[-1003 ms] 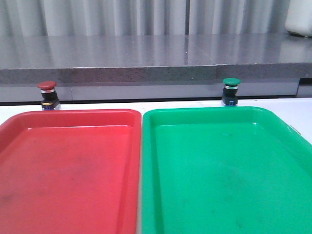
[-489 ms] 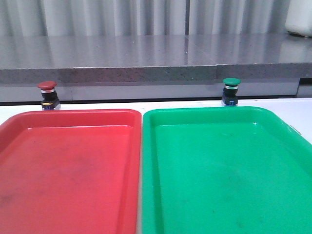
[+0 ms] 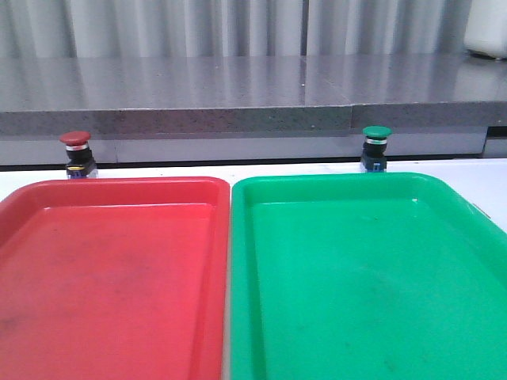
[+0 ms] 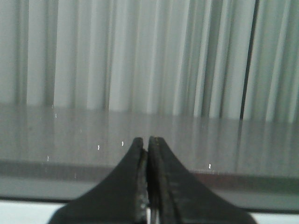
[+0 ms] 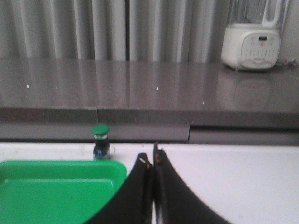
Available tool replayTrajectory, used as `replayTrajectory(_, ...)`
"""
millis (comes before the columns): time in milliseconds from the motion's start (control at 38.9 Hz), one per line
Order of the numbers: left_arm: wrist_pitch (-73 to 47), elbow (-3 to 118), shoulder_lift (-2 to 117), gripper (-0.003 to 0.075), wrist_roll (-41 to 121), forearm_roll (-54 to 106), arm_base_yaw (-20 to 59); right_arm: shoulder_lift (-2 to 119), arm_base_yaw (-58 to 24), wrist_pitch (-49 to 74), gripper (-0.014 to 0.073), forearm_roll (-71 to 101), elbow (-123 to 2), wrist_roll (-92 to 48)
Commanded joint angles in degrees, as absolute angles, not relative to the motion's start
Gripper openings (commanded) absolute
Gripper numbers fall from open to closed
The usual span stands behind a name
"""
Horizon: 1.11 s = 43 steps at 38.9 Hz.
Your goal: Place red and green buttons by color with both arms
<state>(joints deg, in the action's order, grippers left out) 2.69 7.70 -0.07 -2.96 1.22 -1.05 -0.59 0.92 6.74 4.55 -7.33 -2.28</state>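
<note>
The red button [image 3: 77,153] stands upright on the white table just behind the red tray's far left rim. The green button [image 3: 375,147] stands upright behind the green tray's far rim; it also shows in the right wrist view [image 5: 101,141], beyond the tray corner. My left gripper [image 4: 148,142] is shut and empty, facing a grey counter and curtain, with no button in its view. My right gripper [image 5: 153,158] is shut and empty, high above the table, short of the green button and to one side of it. Neither gripper shows in the front view.
A red tray [image 3: 111,277] and a green tray [image 3: 364,277] lie side by side on the white table, both empty. A grey stone counter [image 3: 238,95] runs behind the buttons. A white appliance [image 5: 252,45] stands on the counter at the right.
</note>
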Motion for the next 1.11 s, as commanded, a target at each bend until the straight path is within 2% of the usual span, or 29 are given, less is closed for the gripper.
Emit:
replayTrajectory(0, 3.0, 17.4, 4.1, -0.002, -3.5, 0.0, -1.2, 1.8, 0.8, 10.2, -0.0057, 4.8, -17.0, -2.5)
replayTrajectory(103, -4.6, 25.1, 11.5, -0.002, -3.5, 0.0, -1.2, 8.3, 0.8, 17.2, -0.0057, 4.8, -24.7, -2.5)
replayTrajectory(206, -9.7, 30.5, 18.7, -0.002, -3.5, 0.0, -1.2, 15.4, 0.8, 17.9, -0.0057, 4.8, -29.3, -2.5)
replayTrajectory(437, -11.1, 32.8, 25.8, -0.002, -3.5, 0.0, -1.2, 22.2, 0.8, 17.7, -0.0055, 4.8, -31.1, -2.5)
replayTrajectory(489, -10.9, 32.6, 26.1, -0.0019, -3.5, 0.0, -1.2, 22.3, 0.8, 17.7, -0.0034, 4.8, -31.1, -2.5)
replayTrajectory(566, -10.9, 32.6, 26.2, 0.0008, -3.5, 0.0, -1.2, 22.3, 0.8, 17.5, 0.0051, 4.8, -31.1, -2.5)
replayTrajectory(669, -10.9, 32.6, 26.2, 0.0183, -3.5, 0.0, -1.2, 22.3, 0.8, 17.5, 0.0291, 4.8, -31.1, -2.5)
replayTrajectory(746, -10.9, 32.6, 26.2, 0.0418, -3.5, 0.0, -1.2, 22.3, 0.8, 17.5, 0.0503, 4.8, -31.1, -2.5)
replayTrajectory(849, -10.8, 32.6, 26.2, 0.0662, -3.5, 0.0, -1.2, 22.3, 0.8, 17.6, 0.0649, 4.8, -31.1, -2.5)
replayTrajectory(900, -10.8, 32.6, 26.2, 0.0706, -3.5, 0.0, -1.2, 22.3, 0.8, 17.7, 0.0666, 4.8, -31.1, -2.5)
replayTrajectory(1080, -10.8, 32.6, 26.2, 0.0645, -3.5, 0.0, -1.2, 22.3, 0.8, 17.7, 0.0665, 4.8, -31.1, -2.5)
